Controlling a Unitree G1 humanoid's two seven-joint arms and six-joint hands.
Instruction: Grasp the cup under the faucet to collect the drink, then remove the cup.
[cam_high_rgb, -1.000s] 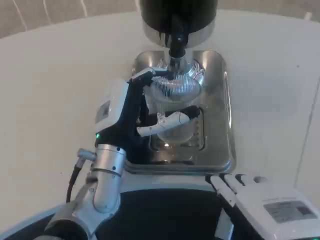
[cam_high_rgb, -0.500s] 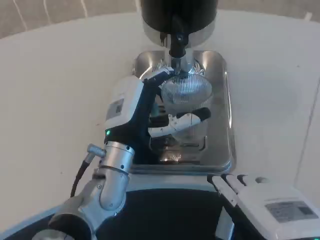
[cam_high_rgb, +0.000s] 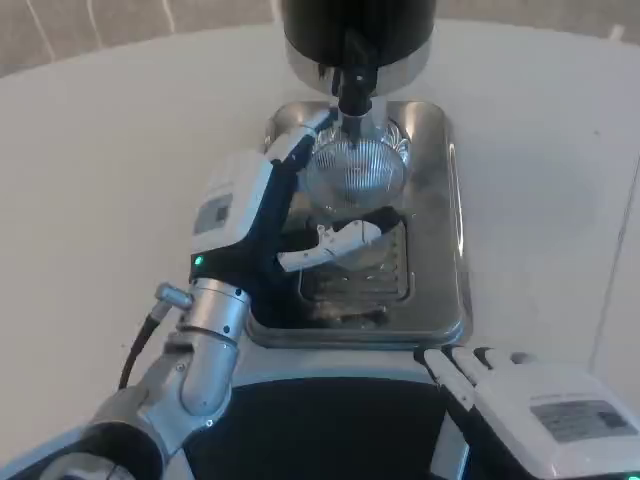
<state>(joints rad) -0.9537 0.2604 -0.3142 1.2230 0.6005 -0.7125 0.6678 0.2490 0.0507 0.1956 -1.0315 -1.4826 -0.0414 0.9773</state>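
Cup (cam_high_rgb: 355, 172) sits at the middle of the frame, clear and ribbed, over the steel tray (cam_high_rgb: 440, 210), directly below the black spout (cam_high_rgb: 354, 90) of the dispenser (cam_high_rgb: 358, 35) at 12 o'clock. Its mouth faces up toward me; the spout tip is just above the rim.

Far left, 7 o'clock: my left forearm (cam_high_rgb: 205, 350), silver, rising from the bottom edge. A black cable leaves it near the wrist. Small green light on the wrist's dark housing.

Left of centre, 9 o'clock from the cup: my left hand (cam_high_rgb: 275, 215), white back turned up and to the left. It is opening round the cup. One finger reaches along the cup's far left side near the rim. Another white finger (cam_high_rgb: 330, 245) crosses the near side of the cup, at its 6 o'clock, tip pointing toward 3 o'clock. The cup is between them, and they are opening. Whether its base touches the tray I cannot tell; my hand hides it.

Centre, below the cup: slotted drain grate (cam_high_rgb: 355, 280) in the tray floor, partly behind my finger. Tray rests on the white table (cam_high_rgb: 100, 150).

Lower right, 5 o'clock: my right hand (cam_high_rgb: 540, 405), white back up, at the table's near edge, close to the tray in the frame. Fingertips point toward 11 o'clock, lying close together, holding nothing that I can see. Whether they are curled, I cannot tell.
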